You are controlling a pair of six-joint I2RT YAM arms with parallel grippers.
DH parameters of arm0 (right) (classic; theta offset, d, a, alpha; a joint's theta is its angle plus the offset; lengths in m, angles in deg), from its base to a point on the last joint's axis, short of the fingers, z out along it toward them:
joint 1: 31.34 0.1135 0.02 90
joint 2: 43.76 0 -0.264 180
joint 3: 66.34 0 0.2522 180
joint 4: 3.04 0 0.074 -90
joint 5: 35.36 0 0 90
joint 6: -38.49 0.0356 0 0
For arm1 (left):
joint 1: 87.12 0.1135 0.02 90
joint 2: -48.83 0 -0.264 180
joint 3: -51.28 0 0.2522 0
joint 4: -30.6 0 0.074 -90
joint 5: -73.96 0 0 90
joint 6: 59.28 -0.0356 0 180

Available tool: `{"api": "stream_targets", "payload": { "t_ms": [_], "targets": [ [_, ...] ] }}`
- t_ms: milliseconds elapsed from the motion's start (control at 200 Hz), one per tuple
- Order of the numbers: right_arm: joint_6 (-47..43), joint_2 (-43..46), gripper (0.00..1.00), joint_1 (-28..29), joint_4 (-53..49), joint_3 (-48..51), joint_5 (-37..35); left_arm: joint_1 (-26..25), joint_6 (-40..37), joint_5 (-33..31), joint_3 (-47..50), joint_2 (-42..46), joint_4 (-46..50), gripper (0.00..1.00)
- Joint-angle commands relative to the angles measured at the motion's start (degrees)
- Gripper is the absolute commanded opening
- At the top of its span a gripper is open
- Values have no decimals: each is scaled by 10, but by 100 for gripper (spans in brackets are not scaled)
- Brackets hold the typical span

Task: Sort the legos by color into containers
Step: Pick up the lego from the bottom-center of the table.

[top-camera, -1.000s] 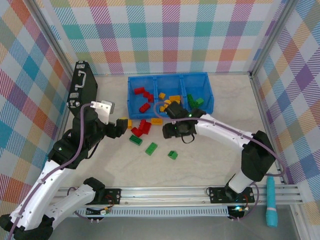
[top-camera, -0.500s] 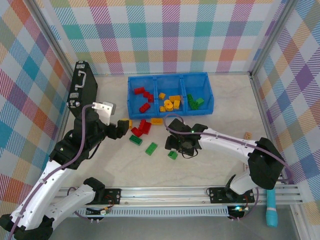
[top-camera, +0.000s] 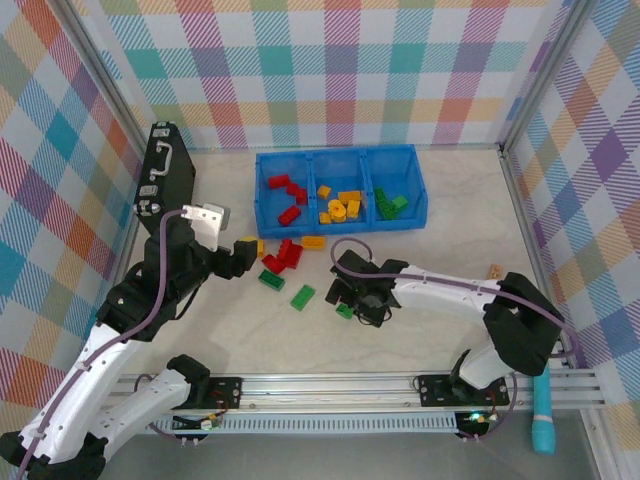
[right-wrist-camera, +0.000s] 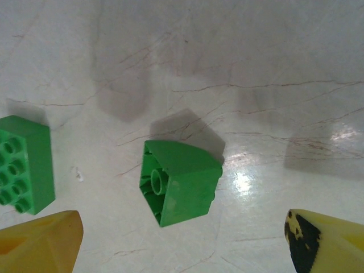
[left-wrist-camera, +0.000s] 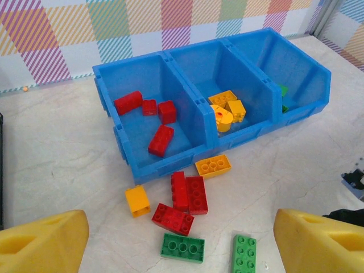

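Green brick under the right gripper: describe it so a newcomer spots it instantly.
In front of the blue bin lie loose bricks. The one farthest from it, below the open right gripper, is a small green brick. Unlike the longer green brick beside it, studs up, it lies tipped, hollow underside showing.

Tipped green brick [right-wrist-camera: 181,182] lies between the parted jaws, touching neither.

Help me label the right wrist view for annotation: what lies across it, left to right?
Studded green brick → tipped green brick, hollow underside showing → black-marked yellow fingertip.
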Motion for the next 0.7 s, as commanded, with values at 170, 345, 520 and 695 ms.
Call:
{"api": "stream_targets", "payload": {
  "t_ms": [170,345,520,695],
  "targets": [
    [25,-35,85,9,18,-19,-2,-5,10,11,12,20,-17,85],
    [11,-62,76,8,18,-28,-4,-5,10,13,12,22,-18,85],
    [-6,-96,66,9,23,-39,5,-5,10,10,16,30,-19,85],
    [-44,-127,56,8,24,-54,7,-5,10,9,18,31,-19,86]
  ]
}}
